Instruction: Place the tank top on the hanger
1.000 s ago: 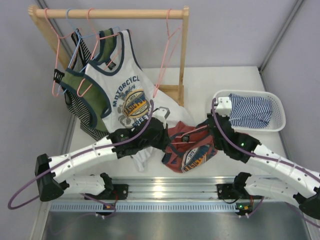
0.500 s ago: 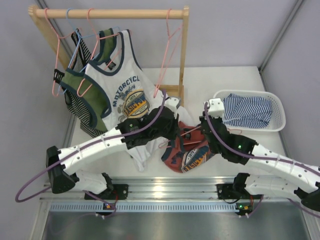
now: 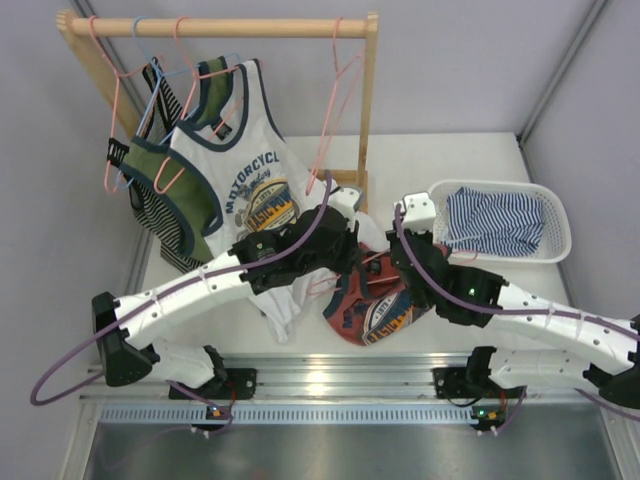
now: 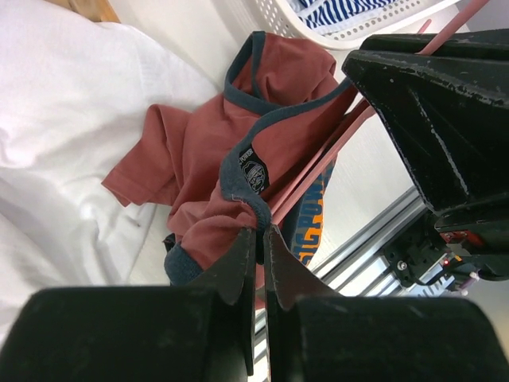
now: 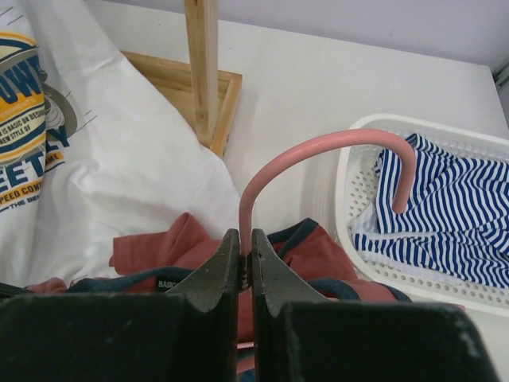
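The rust-red tank top [image 3: 385,305] with navy trim lies bunched at the table's middle front, its print facing up. My left gripper [image 3: 352,255] sits at its left edge. In the left wrist view that gripper [image 4: 259,231] is shut on the navy trim of the tank top [image 4: 207,151]. The pink hanger [image 4: 322,165] runs through the garment's opening. My right gripper [image 3: 400,262] is at the top's far right side. In the right wrist view it [image 5: 246,243] is shut on the neck of the hanger [image 5: 318,145], just below the curved hook, with the tank top [image 5: 151,247] behind it.
A wooden rack [image 3: 220,27] at the back left carries a white printed tank top [image 3: 250,180], a green garment [image 3: 175,190] and spare pink hangers [image 3: 335,110]. A white basket [image 3: 555,245] holding a striped garment [image 3: 495,220] stands at the right. A metal rail [image 3: 330,375] edges the front.
The left arm has reached farther from the front edge toward the rack. The left gripper moved right, the right gripper moved left, and the hanger and tank top shifted with them.
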Available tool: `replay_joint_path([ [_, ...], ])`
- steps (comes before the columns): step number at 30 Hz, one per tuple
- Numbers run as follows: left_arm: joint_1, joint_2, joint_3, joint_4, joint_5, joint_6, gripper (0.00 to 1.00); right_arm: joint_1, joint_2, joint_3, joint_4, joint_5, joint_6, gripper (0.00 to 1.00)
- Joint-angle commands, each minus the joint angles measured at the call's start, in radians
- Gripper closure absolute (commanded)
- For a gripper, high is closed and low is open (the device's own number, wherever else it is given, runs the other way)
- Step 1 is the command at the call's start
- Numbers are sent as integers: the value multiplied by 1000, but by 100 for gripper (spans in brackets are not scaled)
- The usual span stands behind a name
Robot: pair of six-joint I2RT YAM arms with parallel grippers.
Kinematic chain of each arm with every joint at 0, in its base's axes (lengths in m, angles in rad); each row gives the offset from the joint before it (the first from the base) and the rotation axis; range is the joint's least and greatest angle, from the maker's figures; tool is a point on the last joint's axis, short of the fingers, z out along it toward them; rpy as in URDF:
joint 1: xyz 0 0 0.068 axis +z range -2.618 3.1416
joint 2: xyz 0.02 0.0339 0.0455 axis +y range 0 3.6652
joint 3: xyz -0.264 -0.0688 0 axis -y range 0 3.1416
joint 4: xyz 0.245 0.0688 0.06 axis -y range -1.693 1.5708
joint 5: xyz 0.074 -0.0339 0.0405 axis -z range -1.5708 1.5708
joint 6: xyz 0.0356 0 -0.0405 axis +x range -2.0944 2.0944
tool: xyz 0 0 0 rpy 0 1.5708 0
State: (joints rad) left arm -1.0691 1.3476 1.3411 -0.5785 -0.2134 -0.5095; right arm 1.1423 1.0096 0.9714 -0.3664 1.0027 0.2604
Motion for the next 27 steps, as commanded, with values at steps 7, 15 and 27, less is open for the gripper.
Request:
replay_joint_path([
  [7,9,-51,4,6,12,29,74,42,29,72,34,50,-10,100],
  [15,9,-191,-30,8,23,141,45,40,14,87,9,16,-16,100],
  [27,8,-216,-112,-57,176,324,46,40,-14,138,-29,-53,-46,100],
])
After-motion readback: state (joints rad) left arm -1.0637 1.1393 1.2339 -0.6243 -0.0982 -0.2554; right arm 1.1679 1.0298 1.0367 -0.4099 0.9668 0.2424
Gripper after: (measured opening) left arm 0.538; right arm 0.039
